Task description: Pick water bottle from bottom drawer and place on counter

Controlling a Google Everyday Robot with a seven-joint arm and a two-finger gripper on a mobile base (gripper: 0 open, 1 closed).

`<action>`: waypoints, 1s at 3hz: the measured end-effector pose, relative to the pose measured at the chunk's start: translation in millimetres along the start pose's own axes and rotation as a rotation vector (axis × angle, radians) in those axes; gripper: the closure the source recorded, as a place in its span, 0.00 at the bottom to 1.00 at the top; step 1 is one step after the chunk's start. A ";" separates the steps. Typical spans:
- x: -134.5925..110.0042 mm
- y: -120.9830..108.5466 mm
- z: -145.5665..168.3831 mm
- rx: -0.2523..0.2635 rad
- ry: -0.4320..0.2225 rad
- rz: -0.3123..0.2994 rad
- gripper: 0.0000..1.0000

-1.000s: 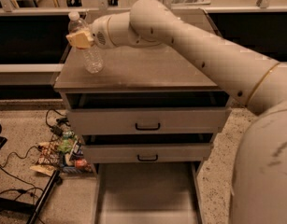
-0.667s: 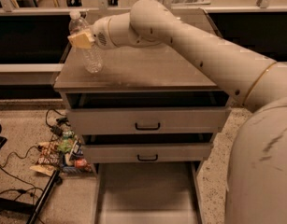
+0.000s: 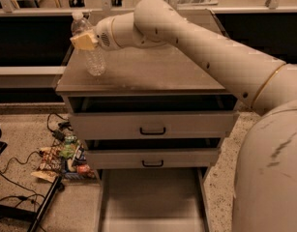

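The water bottle, clear with a white cap, stands slightly tilted at the left front part of the taupe counter, its base on or just above the surface. My gripper reaches in from the right and is shut around the bottle's upper body, with a yellowish finger pad lying across it. The bottom drawer is pulled out far below, and its plain floor has nothing on it.
Two drawers with black handles sit slightly open under the counter. Snack packets and cables lie on the floor to the left. A pale ledge runs behind on the left. My arm crosses the counter's right side.
The bottle and gripper have hardly moved; the bottle's tilt shifted slightly and it stays at the counter's left front.
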State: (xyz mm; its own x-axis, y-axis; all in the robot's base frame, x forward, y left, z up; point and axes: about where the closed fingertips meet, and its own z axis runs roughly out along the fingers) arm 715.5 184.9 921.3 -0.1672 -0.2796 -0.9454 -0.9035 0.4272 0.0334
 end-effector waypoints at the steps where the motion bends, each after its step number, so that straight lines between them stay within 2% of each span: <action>1: 9.2 -4.2 -0.3 -0.006 -0.002 0.029 1.00; 2: 2.5 -4.0 -2.6 -0.006 -0.002 0.029 1.00; 3: 1.1 -3.3 -2.4 -0.007 -0.002 0.029 0.75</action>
State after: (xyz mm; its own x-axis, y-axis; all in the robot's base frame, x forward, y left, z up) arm 717.4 181.1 921.0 -0.1926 -0.2653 -0.9447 -0.9010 0.4292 0.0632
